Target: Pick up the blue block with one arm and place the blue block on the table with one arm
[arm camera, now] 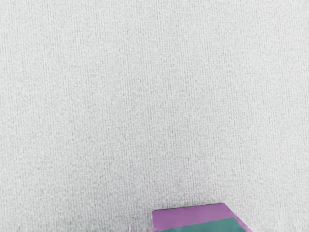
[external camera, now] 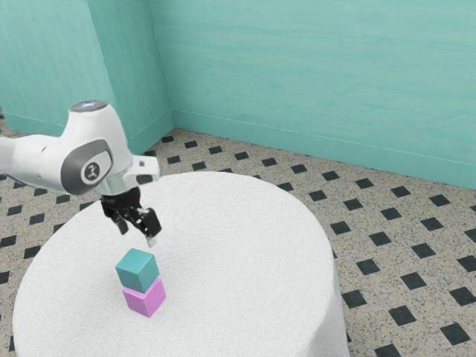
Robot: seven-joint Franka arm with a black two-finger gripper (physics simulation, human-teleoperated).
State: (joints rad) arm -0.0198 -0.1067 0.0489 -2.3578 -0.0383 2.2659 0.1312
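Observation:
My gripper [external camera: 137, 235] hangs above the stacked blocks in the exterior view, open, its two fingers apart with nothing between them. Below the fingers, separated by a small gap, is the teal-blue block [external camera: 137, 271]. It rests on top of a pink-purple block [external camera: 146, 299], turned slightly relative to it. In the wrist view, part of the blue block [arm camera: 207, 226] appears at the lower edge, with a strip of the purple block [arm camera: 190, 215] beside it.
The blocks stand on a round table with a white cloth [external camera: 245, 260]. Its rounded edge drops off toward the exterior view's right, above a speckled floor with dark diamonds [external camera: 368, 267]. Teal walls [external camera: 312, 82] stand behind.

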